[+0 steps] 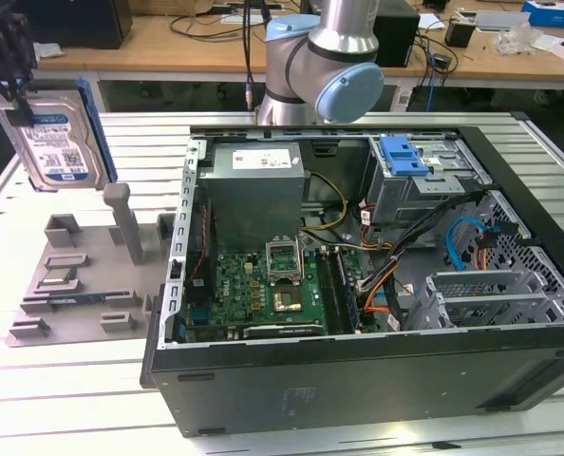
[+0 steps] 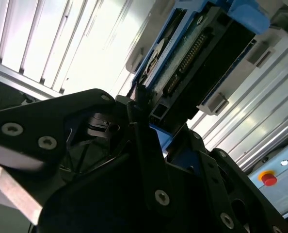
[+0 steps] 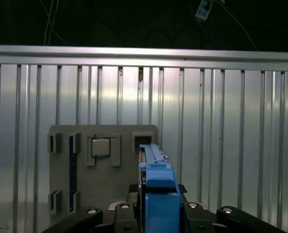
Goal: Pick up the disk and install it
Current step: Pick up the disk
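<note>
Exterior view: we find the gripper (image 1: 16, 95) clamped on the disk (image 1: 59, 133) at 10 o'clock; carry stage, we judge; drive cage (image 1: 420, 195) alignment outstanding.

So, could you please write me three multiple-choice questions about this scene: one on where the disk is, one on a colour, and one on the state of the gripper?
1. Where is the disk?
A. Inside the drive cage
B. Flat on the motherboard
C. Held in the air outside the computer case, toward the exterior view's left

2. What colour is the carrier frame around the disk?
A. Blue
B. Red
C. Yellow

3. What is the state of the gripper?
A. Open, away from the disk
B. Shut on the disk
C. Open, holding a cable

Answers:
1 C: the exterior view shows it standing on edge above the grey tray, clear of the case.
2 A: blue edges show in both wrist views.
3 B: the second wrist view shows the fingers clamped on the frame.
</note>
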Controlling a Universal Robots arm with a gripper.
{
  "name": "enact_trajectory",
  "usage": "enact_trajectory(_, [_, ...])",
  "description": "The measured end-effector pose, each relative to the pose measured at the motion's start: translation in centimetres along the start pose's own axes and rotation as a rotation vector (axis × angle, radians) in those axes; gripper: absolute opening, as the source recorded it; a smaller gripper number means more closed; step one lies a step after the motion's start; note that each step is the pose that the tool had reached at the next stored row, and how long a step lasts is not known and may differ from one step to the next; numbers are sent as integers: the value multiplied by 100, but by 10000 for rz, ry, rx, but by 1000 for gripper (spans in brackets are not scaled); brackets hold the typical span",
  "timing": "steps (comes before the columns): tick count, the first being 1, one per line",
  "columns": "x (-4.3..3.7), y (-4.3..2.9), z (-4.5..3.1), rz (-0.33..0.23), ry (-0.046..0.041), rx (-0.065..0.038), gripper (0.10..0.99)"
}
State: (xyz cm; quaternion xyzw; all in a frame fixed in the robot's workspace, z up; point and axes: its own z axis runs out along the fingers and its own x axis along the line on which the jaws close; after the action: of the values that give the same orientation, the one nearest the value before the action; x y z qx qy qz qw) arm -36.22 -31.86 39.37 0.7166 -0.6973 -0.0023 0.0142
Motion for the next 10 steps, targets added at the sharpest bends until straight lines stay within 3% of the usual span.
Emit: enact_trajectory(10, [-48,8,-418,1,49,0,369])
